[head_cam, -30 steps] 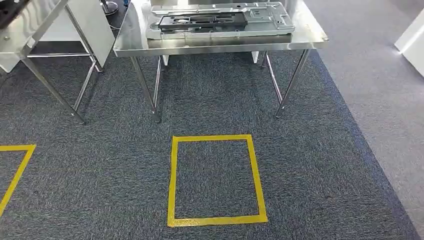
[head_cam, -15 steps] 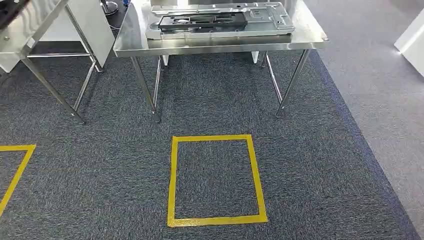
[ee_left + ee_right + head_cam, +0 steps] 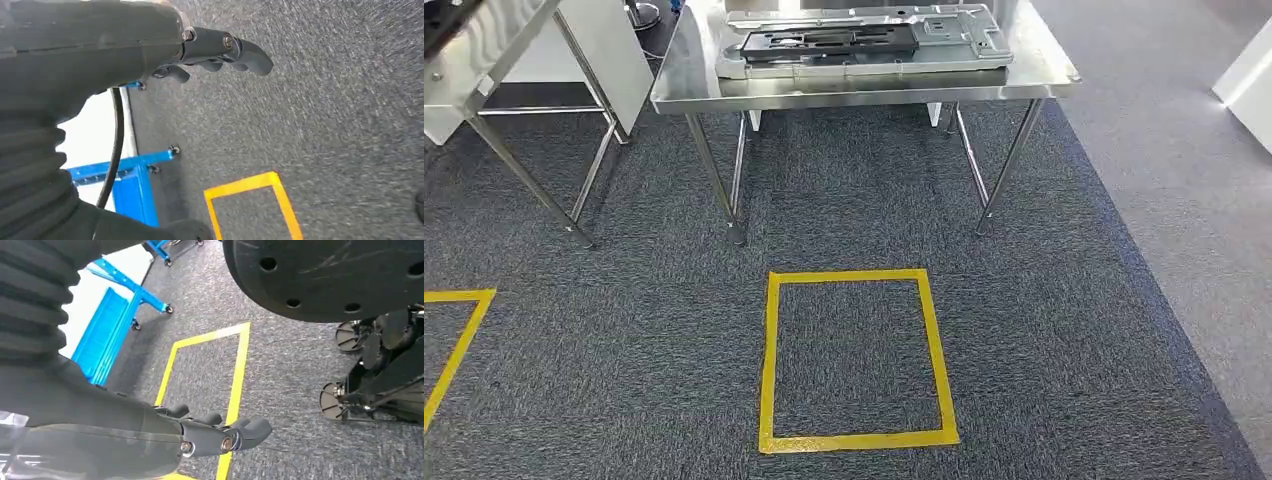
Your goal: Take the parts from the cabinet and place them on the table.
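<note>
The left hand (image 3: 220, 52) hangs over grey carpet with its fingers loosely spread and nothing in them. The right hand (image 3: 220, 435) hangs likewise, fingers apart and empty, above a strip of yellow floor tape (image 3: 235, 385). Blue wheeled frames stand on the floor in both wrist views.

From the head view, a square of yellow tape (image 3: 856, 358) marks the carpet just ahead. Beyond it, far centre, stands a steel desk (image 3: 864, 88) on thin legs. On it lie the parts: a broad, flat silver plate (image 3: 964, 38) with cut-outs and raised ribs, and a smaller black plate (image 3: 829, 42) resting on top of it, toward its left side. A second steel desk (image 3: 484, 50) stands at far left. The cabinet cannot be made out.

The silver plate looks like stamped or cast metal: stiff, probably fairly heavy for its thickness, with smooth faces that could slide on the polished desk and between fingers. Being wide and thin, it probably wants both hands, one at each short end, fingers hooked under the rim. The black plate sits loose by the look of it and could slip off if the silver one is tilted.
</note>
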Available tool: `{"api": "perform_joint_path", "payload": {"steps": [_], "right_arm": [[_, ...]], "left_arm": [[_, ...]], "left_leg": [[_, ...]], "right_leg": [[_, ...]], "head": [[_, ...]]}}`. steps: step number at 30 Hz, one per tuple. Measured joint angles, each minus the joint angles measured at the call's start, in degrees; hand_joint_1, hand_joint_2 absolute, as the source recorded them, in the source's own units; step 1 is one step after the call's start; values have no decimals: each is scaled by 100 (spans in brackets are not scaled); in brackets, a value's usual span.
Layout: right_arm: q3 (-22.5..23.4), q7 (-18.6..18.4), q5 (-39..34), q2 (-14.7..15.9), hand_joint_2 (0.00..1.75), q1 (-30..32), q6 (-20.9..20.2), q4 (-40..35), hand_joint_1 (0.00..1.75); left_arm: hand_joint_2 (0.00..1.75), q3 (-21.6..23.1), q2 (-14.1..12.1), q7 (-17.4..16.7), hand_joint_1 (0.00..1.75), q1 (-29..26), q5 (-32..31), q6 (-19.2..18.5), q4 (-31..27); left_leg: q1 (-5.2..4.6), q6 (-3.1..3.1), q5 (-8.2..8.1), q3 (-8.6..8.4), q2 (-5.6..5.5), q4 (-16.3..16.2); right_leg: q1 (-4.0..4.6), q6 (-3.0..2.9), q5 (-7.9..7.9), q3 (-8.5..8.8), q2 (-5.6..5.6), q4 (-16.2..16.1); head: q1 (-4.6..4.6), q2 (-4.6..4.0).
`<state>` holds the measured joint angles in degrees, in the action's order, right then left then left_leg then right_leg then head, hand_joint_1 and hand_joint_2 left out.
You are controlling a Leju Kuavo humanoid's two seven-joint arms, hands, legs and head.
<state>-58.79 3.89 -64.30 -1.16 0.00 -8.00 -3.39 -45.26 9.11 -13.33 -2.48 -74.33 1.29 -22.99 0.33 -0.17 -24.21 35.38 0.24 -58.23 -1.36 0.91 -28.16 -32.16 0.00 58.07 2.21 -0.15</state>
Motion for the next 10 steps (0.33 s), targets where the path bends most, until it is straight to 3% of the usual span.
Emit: {"api": "perform_joint_path", "payload": {"steps": [1, 2, 10], "right_arm": [[98, -4, 117, 0, 175, 13, 4, -28, 0], [201, -13, 234, 0, 0, 26, 15, -59, 0], [1038, -74, 1187, 0, 0, 133, 125, -313, 0]], "left_arm": [[0, 66, -20, 20, 0, -11, 131, -2, 0], [0, 142, -33, 46, 0, -24, 269, -4, 0], [0, 800, -157, 243, 0, -108, 1375, -9, 0]], "left_leg": [[0, 0, 0, 0, 0, 0], [0, 0, 0, 0, 0, 0], [0, 0, 0, 0, 0, 0]], "right_leg": [[0, 0, 0, 0, 0, 0], [0, 0, 0, 0, 0, 0], [0, 0, 0, 0, 0, 0]], "head": [[2, 0], [0, 0], [2, 0]]}}
